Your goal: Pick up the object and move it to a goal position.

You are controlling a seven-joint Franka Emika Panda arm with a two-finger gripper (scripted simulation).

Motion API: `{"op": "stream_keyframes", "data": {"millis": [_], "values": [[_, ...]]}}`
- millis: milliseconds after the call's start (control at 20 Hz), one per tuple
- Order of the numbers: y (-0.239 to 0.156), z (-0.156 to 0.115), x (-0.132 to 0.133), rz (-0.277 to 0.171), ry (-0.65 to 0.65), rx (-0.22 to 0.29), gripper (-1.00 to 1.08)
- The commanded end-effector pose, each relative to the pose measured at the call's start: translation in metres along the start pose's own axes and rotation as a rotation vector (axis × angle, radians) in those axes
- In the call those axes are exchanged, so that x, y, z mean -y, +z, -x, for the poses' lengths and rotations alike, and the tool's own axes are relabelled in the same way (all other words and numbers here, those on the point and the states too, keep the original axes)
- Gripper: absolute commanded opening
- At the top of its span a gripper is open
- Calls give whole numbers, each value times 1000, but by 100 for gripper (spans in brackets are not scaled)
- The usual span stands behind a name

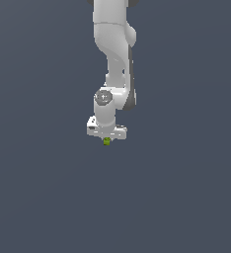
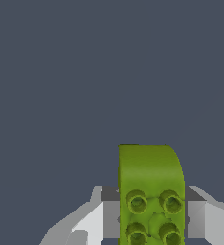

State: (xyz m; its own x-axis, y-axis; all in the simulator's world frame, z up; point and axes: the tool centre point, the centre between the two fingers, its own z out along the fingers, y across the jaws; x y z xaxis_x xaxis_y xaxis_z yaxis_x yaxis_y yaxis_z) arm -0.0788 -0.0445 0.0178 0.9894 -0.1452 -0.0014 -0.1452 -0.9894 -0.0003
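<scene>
wrist view shows object (image 2: 151, 191) studs

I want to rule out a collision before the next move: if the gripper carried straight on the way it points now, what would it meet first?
The gripper points downward with the green block between its fingers. Beyond the block both views show only plain dark grey, so the way looks free; depth there cannot be judged.

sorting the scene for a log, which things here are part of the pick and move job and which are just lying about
Part of the job:
- small yellow-green studded block, between the fingers
- white robot gripper, shut on it

Lying about:
- nothing else visible; only a plain grey-blue background
</scene>
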Motion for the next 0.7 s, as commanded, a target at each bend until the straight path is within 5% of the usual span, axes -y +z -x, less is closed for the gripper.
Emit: {"op": "stream_keyframes", "data": {"millis": [0, 650], "values": [[-5, 3, -13, 0, 1, -1, -100], [-41, 22, -96, 0, 2, -1, -100]]}}
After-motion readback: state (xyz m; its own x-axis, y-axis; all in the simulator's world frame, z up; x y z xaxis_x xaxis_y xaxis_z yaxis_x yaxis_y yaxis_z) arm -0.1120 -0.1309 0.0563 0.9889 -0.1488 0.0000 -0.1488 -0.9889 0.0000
